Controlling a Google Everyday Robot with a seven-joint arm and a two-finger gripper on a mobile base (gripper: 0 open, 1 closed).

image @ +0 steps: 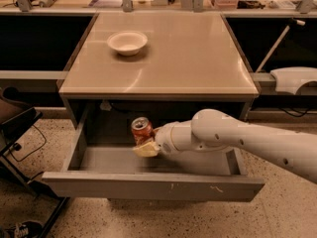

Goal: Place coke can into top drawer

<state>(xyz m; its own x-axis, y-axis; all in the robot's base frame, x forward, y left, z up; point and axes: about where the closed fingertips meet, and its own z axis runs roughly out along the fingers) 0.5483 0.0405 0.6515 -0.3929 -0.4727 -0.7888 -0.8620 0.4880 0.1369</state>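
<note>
The coke can (141, 129), red with a silver top, is held in my gripper (144, 142) over the open top drawer (148, 185). The can sits above the drawer floor, left of its middle, slightly tilted. My white arm (237, 140) reaches in from the right, across the drawer's right part. The gripper's yellowish fingers (146, 149) are shut on the can's lower side. The drawer is pulled out under the table, its grey front panel with small white scuffs facing me.
A white bowl (127, 42) stands on the beige table top (198, 53) at the back left. A black chair or cart (17, 128) is at the left. A white device (294, 78) lies at the right. Shelves with clutter run behind.
</note>
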